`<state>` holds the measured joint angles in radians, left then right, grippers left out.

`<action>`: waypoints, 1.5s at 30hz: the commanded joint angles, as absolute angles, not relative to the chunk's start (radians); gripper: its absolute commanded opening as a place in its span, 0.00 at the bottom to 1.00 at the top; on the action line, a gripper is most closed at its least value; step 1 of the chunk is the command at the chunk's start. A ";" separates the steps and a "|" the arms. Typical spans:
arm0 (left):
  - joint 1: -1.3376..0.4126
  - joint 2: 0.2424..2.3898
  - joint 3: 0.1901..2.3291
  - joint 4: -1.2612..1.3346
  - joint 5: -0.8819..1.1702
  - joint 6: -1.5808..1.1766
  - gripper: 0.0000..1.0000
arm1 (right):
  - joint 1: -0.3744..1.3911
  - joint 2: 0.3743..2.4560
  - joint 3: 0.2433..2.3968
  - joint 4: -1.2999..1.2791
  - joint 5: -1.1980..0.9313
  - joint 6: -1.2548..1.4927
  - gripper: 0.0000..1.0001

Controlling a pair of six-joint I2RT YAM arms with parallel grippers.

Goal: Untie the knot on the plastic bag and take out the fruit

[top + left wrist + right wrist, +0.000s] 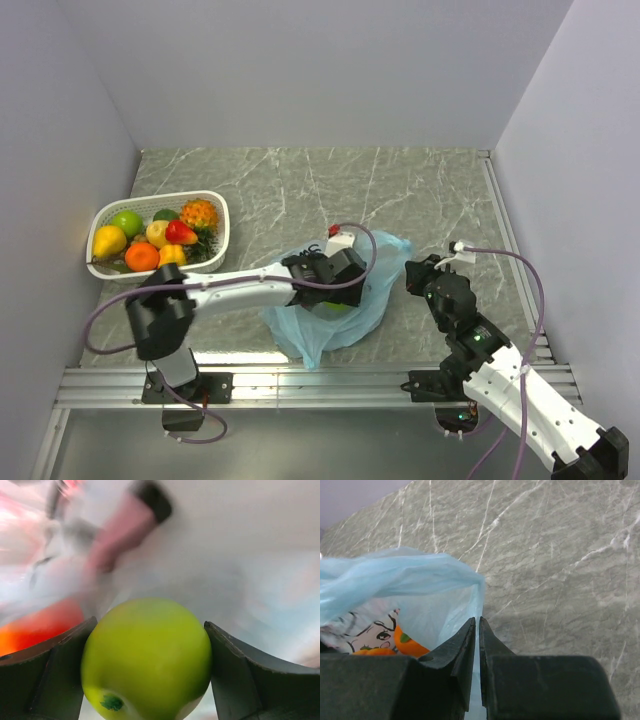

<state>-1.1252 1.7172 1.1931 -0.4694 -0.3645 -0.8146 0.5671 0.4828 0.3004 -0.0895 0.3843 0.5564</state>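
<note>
On the counter (420, 190) the bag (330, 345) lies slumped. It's thin, limp film that I expect to slip and tear easily, so my right end effector (475, 625) pinches its rim, nearly closed. The dark print is too creased to read. Inside, my left end effector (150, 630) stands wide, clamped on a green apple (147, 655), probably light, hard and smooth, best held across its middle.

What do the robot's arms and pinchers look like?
The left arm and right arm are white tubes with chunky black joints. A thin purple cable loops along each one. Tiny green lights glow on the right arm. The left gripper and right gripper are black, each with two dark wedge-shaped fingers.
</note>
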 commanded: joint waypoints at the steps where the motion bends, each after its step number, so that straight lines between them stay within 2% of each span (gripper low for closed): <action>1: -1.123 1.566 1.258 -0.485 -0.365 -0.761 0.45 | 0.571 0.495 0.301 -0.041 0.405 0.549 0.14; 7: -1.097 1.456 1.327 -0.488 -0.200 -0.650 0.44 | 0.572 0.505 0.305 -0.041 0.402 0.551 0.14; 12: -0.968 1.339 1.338 -0.509 -0.205 -0.612 0.43 | 0.572 0.482 0.305 -0.058 0.413 0.546 0.14; 16: -0.697 1.295 1.315 -0.607 -0.320 -0.598 0.43 | 0.572 0.468 0.304 -0.064 0.414 0.543 0.14; 18: -0.593 1.263 1.269 -0.611 -0.348 -0.595 0.43 | 0.572 0.462 0.304 -0.066 0.416 0.538 0.14; 19: -0.478 1.240 1.250 -0.601 -0.354 -0.594 0.43 | 0.572 0.462 0.304 -0.067 0.416 0.535 0.14; 22: -0.276 1.220 1.194 -0.558 -0.376 -0.585 0.44 | 0.572 0.460 0.305 -0.063 0.411 0.528 0.14; 29: -0.035 1.256 1.190 -0.506 -0.607 -0.549 0.48 | 0.572 0.482 0.311 -0.051 0.385 0.514 0.14; 32: 0.039 1.266 1.146 -0.408 -0.722 -0.545 0.50 | 0.571 0.495 0.308 -0.037 0.370 0.515 0.14; 37: 0.224 1.365 1.155 -0.315 -0.614 -0.617 0.55 | 0.571 0.517 0.313 -0.032 0.354 0.515 0.14; 45: 0.374 1.528 1.183 -0.279 -0.477 -0.690 0.61 | 0.571 0.537 0.331 -0.058 0.360 0.503 0.14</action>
